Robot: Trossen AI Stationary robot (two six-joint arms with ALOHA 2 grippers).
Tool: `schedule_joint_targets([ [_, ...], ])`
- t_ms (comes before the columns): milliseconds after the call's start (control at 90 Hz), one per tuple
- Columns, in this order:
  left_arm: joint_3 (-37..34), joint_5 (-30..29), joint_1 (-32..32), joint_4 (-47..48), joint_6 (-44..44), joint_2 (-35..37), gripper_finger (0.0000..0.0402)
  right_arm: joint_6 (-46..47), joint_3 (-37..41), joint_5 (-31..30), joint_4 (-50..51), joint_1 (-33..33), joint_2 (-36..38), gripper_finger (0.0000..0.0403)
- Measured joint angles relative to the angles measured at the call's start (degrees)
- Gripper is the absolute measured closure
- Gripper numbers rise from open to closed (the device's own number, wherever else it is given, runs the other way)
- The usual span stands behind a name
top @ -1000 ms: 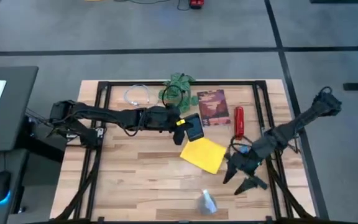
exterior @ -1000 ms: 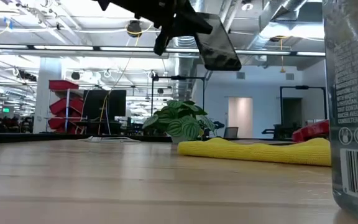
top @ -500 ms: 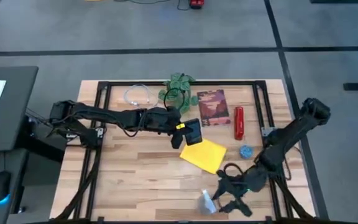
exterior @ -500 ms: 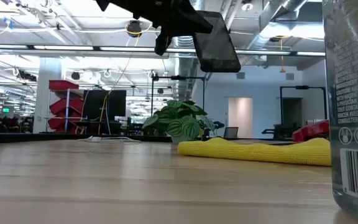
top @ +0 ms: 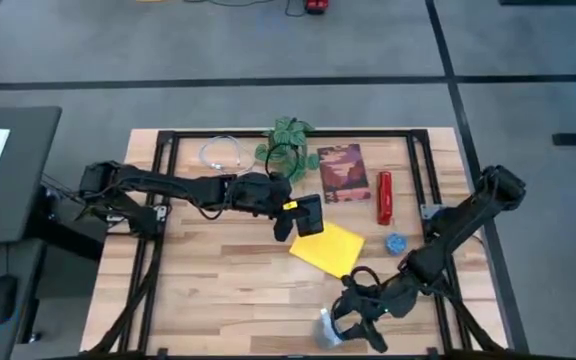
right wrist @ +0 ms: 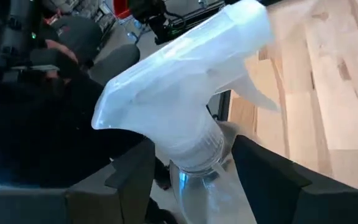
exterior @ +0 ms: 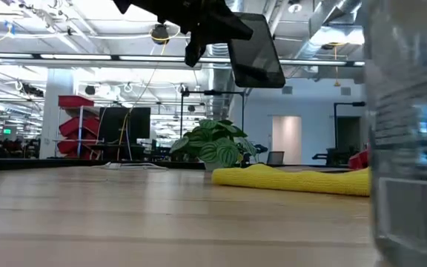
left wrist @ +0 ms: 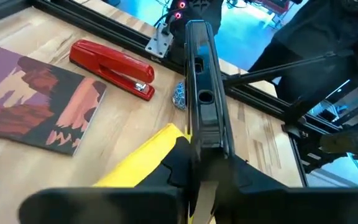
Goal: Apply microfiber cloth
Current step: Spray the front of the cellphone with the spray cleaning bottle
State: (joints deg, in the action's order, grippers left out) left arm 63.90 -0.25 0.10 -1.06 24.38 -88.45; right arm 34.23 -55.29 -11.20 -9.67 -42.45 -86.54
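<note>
Microfiber cloth (top: pixel 328 248): high view, you see it flat mid-table, at 5 o'clock from the left gripper (top: pixel 298 212), which is clamped on a phone (top: pixel 310 213). Right wrist view: right gripper (right wrist: pixel 191 171) fingers spread around a spray bottle (right wrist: pixel 188 112).

This is a large robotics lab or workshop hall: a wooden table (top: pixel 238 280) in a black metal frame (top: pixel 288 134), grey floor (top: pixel 168 50) with dark lines, exposed ceiling pipes (exterior: pixel 288 15), and red racks (exterior: pixel 76 119) behind.
</note>
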Motion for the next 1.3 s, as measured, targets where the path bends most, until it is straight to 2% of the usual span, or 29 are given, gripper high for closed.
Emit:
schedule_joint_targets([
  [100, 0.0, 0.0, 0.0, 0.9, 0.0, 0.0, 0.0390, -4.8, 0.0, 0.0, 0.2, 0.2, 0.0, 0.0198],
  [189, 0.0, 0.0, 0.0, 1.1, 0.0, 0.0, 0.0390, -5.6, 0.0, -0.1, 0.3, 0.3, 0.0, 0.0194],
  [433, 0.0, 0.0, 0.4, 1.8, 0.0, 0.0, 0.0390, -10.6, 0.0, -0.9, -0.5, 0.3, 0.0, 0.0144],
  [578, 0.0, 0.0, 0.4, 1.8, 0.1, 0.0, 0.0390, -12.4, 0.0, -3.9, -0.7, 0.1, 0.0, 0.0134],
  [878, 0.0, -0.1, 0.5, 1.9, -0.1, 0.0, 0.0389, -14.6, -0.1, -5.7, -6.8, -0.3, -3.1, 0.0133],
  [1122, 0.0, -0.1, 0.9, 2.3, -1.2, 0.0, 0.0389, -14.6, -4.9, -8.8, -6.2, -0.1, -8.1, 0.0134],
  [1222, 0.0, -0.2, 0.9, 3.0, -1.3, 0.0, 0.0389, -13.5, -6.1, -9.7, -4.8, 0.3, -8.6, 0.0147],
  [1300, 0.0, -0.1, 0.9, 3.1, -1.3, 0.0, 0.0389, -12.4, -6.5, -9.8, -4.5, 0.6, -8.3, 0.0173],
])
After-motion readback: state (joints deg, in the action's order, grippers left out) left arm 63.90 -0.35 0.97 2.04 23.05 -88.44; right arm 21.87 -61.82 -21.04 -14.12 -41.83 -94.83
